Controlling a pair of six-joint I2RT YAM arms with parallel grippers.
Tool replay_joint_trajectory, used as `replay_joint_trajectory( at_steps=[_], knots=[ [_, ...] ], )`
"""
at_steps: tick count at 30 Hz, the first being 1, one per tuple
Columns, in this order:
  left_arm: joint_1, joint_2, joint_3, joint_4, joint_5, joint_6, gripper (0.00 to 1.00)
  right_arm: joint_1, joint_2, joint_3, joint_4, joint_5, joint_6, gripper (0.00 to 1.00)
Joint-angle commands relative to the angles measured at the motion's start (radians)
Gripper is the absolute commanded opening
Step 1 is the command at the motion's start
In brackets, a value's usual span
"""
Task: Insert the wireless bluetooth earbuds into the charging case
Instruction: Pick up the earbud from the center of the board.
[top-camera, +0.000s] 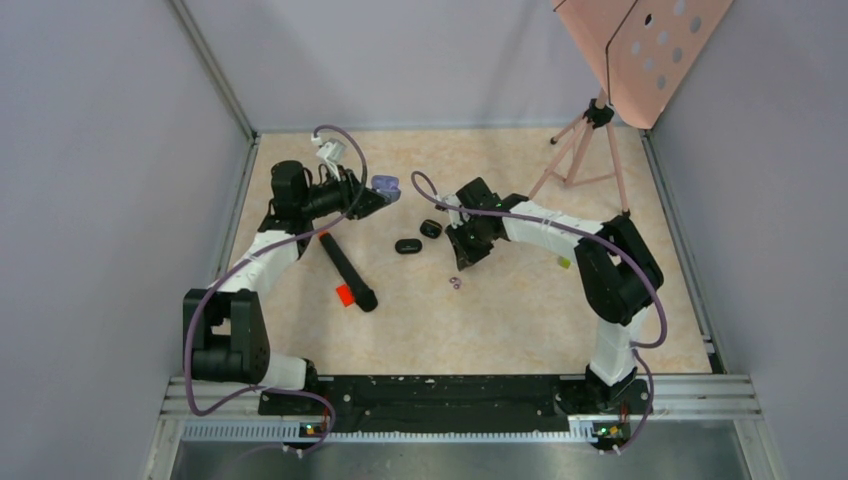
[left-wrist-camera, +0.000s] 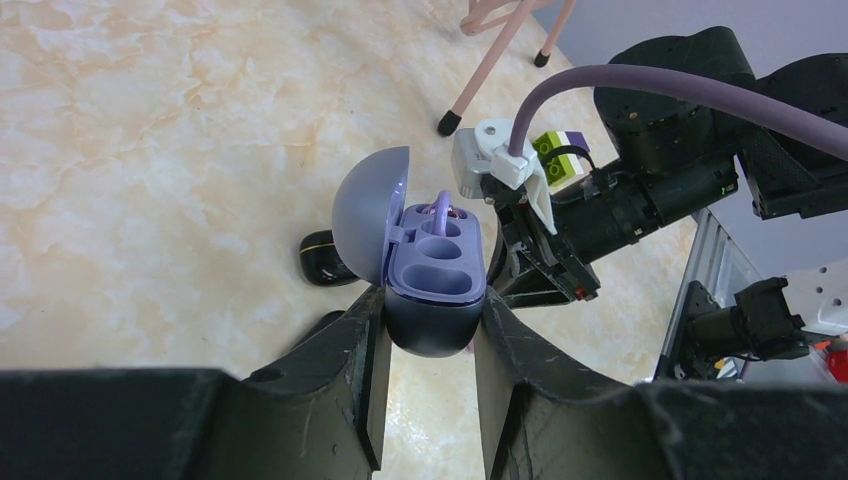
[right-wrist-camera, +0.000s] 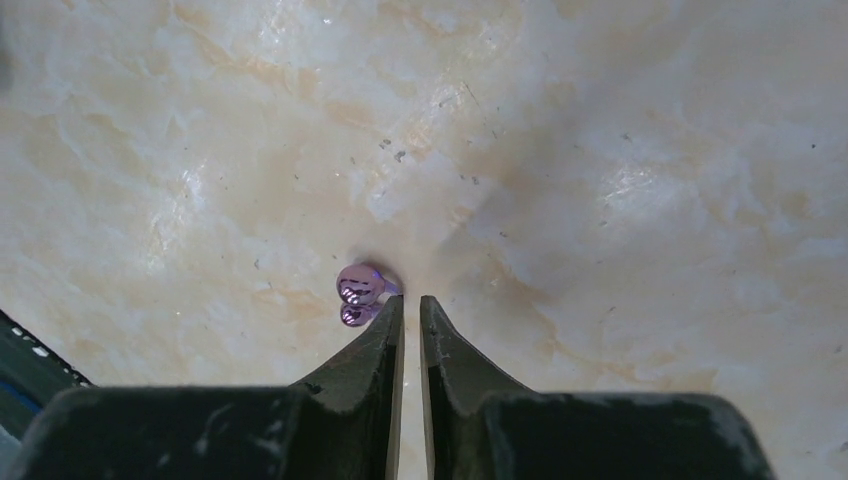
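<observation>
My left gripper (left-wrist-camera: 430, 305) is shut on the base of a purple charging case (left-wrist-camera: 436, 262), held above the table with its lid open. A pale purple earbud (left-wrist-camera: 440, 207) sits in the far slot; the near slot is empty. From above, the case (top-camera: 385, 186) shows at the left gripper's (top-camera: 373, 196) tip. My right gripper (right-wrist-camera: 410, 298) points down at the table, jaws almost together with nothing between them. A second purple earbud (right-wrist-camera: 359, 284) lies on the table just outside its left fingertip. The top view shows this earbud (top-camera: 455, 283) below the right gripper (top-camera: 463, 258).
Two black oval cases (top-camera: 407, 246) (top-camera: 431, 228) lie between the arms. A long black microphone (top-camera: 347, 270) with a red piece (top-camera: 345, 294) lies left of centre. A small green block (top-camera: 564, 262) sits to the right, and a pink tripod (top-camera: 583, 150) stands at the back right.
</observation>
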Motion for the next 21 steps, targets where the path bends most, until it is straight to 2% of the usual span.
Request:
replay_joint_trajectory(
  at_steps=[1,10,15,21],
  knots=[
    [0.011,-0.038,0.013,-0.005,-0.003,0.019,0.00,0.010,-0.015,0.001,-0.015,-0.033,0.042,0.11],
    [0.019,-0.046,0.010,-0.020,-0.004,0.029,0.00,0.010,0.008,-0.010,-0.016,-0.053,0.054,0.11],
    [0.020,-0.043,0.015,-0.017,-0.009,0.023,0.00,0.010,0.021,-0.019,-0.018,-0.077,0.052,0.18],
    [0.025,-0.048,0.011,-0.025,-0.010,0.024,0.00,0.010,0.034,-0.031,-0.010,-0.082,0.052,0.18]
  ],
)
